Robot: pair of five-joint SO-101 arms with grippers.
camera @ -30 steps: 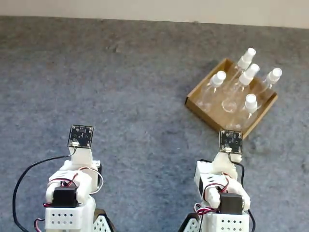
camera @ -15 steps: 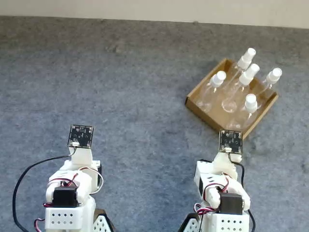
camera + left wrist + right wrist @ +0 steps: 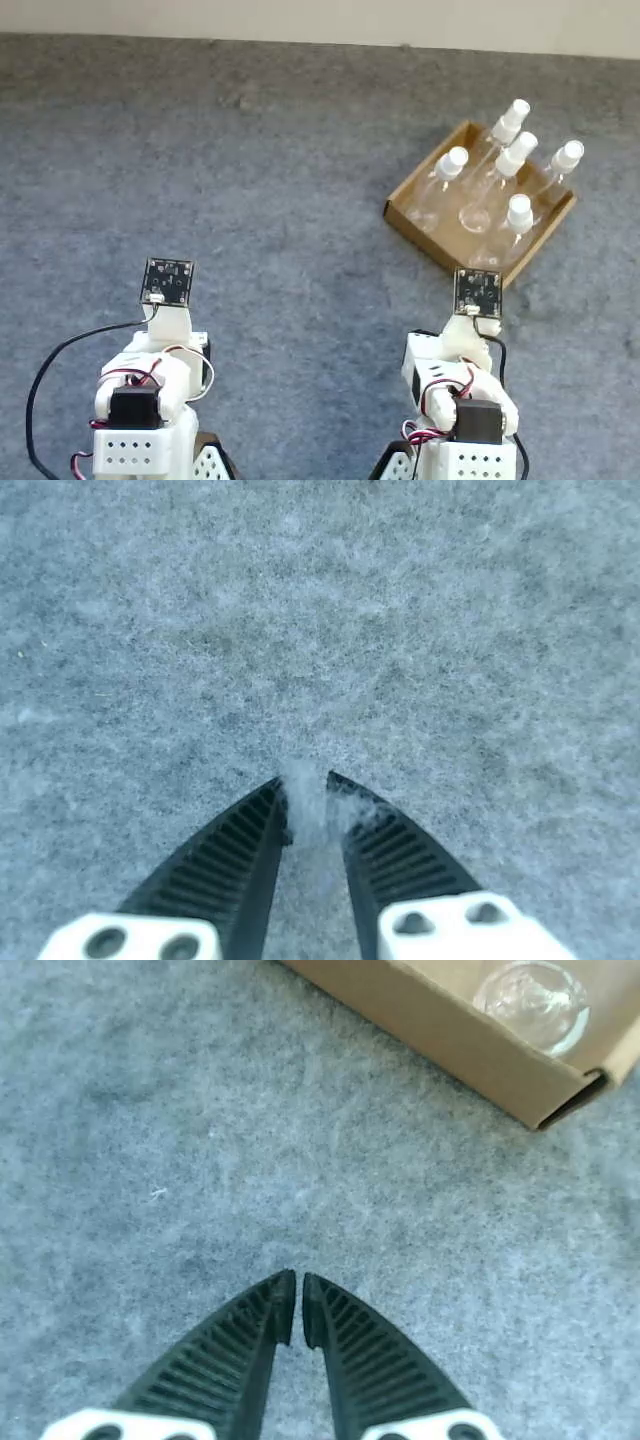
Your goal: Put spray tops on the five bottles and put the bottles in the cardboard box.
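Bottles (image 3: 497,185) capped in cardboard box (image 3: 430,240), right fingers (image 3: 250,1350) together

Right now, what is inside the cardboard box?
Five clear bottles, each with a white spray top, sit inside the cardboard box. They cover most of its floor, so anything lying beneath them cannot be seen.

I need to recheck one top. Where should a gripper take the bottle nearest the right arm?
Probably the white spray top or the neck just under it, coming down from above on the arm's side. The bottle seems upright, the cardboard box wall shields its lower body, and the other bottles crowd the far side.
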